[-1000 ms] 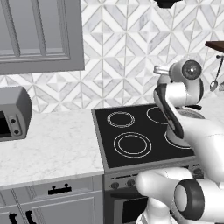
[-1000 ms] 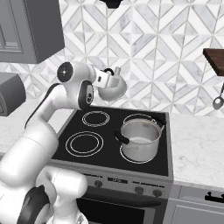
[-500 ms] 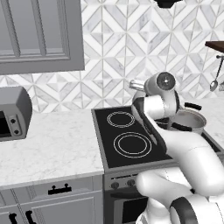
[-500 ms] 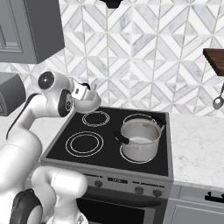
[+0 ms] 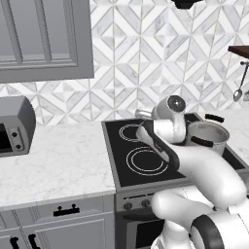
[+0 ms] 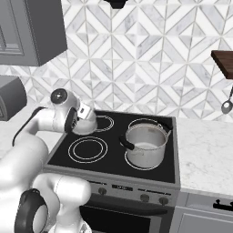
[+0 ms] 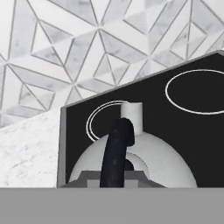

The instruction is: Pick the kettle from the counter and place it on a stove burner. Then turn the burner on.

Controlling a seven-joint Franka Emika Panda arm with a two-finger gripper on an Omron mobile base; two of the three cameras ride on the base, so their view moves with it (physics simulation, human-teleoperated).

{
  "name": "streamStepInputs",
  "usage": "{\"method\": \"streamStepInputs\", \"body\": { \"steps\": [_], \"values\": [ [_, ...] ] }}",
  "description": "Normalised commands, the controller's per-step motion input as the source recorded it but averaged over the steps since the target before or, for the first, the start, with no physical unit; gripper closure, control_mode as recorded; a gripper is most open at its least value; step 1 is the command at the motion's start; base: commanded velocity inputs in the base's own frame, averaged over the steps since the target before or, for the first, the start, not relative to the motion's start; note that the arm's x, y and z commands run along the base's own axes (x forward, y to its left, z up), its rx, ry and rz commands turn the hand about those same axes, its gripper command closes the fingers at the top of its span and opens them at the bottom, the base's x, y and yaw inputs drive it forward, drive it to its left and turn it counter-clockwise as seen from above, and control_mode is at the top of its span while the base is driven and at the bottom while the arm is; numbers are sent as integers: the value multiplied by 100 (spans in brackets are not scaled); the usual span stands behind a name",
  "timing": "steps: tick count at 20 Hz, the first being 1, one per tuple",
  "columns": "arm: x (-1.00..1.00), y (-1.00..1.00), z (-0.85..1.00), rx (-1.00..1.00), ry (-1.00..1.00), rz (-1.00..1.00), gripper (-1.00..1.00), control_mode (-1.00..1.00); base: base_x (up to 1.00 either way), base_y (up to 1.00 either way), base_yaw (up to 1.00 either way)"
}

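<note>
Silvery-white kettle hangs from the tool, whose fingers are clamped together on the thin black arched handle. In the right base view the kettle sits at the left part of the black glass stove, between the front-left double ring and the smaller rear-left ring; contact with the glass cannot be told. Steel pot stands on the front-right ring. White marble worktop lies left of the stove. No legible writing or labels anywhere.
</note>
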Motion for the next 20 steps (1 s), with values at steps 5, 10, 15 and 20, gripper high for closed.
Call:
{"method": "streamStepInputs", "body": {
  "steps": [5,10,15,20],
  "values": [
    [10,6,-86,-11,0,1,100,-100,0,0,0],
    [0,19,-81,-5,4,0,100,-100,0,0,0],
    [0,8,-61,0,0,0,100,-100,0,0,0],
    [0,3,-43,0,0,0,100,-100,0,0,0]
  ]
}}
